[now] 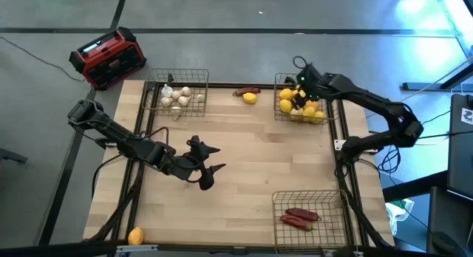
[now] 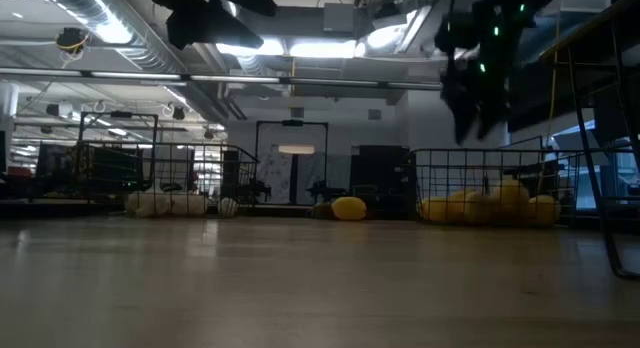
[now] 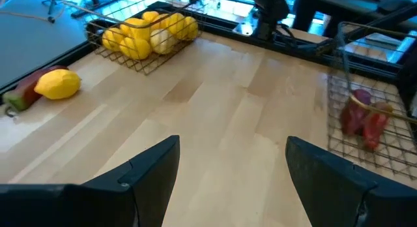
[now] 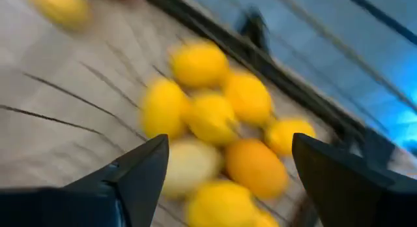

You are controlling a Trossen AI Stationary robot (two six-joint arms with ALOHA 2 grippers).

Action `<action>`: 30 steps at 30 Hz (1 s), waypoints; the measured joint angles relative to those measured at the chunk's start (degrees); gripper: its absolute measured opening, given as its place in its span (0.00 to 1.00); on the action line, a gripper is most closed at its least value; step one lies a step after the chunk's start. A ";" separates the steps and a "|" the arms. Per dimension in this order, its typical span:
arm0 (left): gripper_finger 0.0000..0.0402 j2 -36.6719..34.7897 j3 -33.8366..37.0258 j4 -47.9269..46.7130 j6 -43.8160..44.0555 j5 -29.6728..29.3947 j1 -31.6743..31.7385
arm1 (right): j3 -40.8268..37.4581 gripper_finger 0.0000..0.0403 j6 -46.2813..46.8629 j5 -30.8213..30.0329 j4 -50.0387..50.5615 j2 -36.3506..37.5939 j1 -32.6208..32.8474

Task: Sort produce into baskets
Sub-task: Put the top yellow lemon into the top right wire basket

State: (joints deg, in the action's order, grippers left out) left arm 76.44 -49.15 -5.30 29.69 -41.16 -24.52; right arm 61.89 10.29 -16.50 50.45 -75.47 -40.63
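Observation:
Three wire baskets stand on the wooden table. The far-left basket (image 1: 176,94) holds whitish bulbs, the far-right one (image 1: 282,93) yellow and orange fruits (image 4: 208,116), the near-right one (image 1: 306,199) dark red peppers (image 3: 362,117). A loose yellow fruit (image 1: 250,97) and a red pepper (image 1: 247,90) lie between the far baskets. Another fruit (image 1: 136,236) lies at the near-left corner. My right gripper (image 4: 228,145) hangs open above the fruits in the far-right basket, holding nothing. My left gripper (image 3: 231,149) hovers open over the table's left middle (image 1: 214,159).
A red and black box (image 1: 109,57) stands on the floor beyond the table's far-left corner. Bare wood (image 1: 259,153) stretches across the middle of the table between the baskets. Metal frame rails (image 1: 346,176) run along the table's left and right edges.

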 joint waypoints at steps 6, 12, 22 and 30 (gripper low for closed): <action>0.69 0.00 0.00 -0.11 0.18 -0.25 2.60 | 4.10 0.79 -0.13 7.28 -9.24 1.52 6.75; 0.69 0.00 0.00 -0.09 -1.84 0.11 3.29 | 4.05 0.79 -1.77 12.28 -21.08 0.57 14.57; 0.69 0.00 0.00 0.55 -4.28 0.19 3.27 | 4.02 0.79 -8.75 12.49 -33.88 -6.82 24.22; 0.69 0.00 0.00 0.39 -4.59 0.19 3.31 | 4.13 0.79 -13.55 6.37 -37.86 -14.10 28.15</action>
State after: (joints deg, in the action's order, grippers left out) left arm 76.44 -49.15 -4.91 25.10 -40.97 -21.21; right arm 66.02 -3.26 -10.13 12.60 -89.57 -12.48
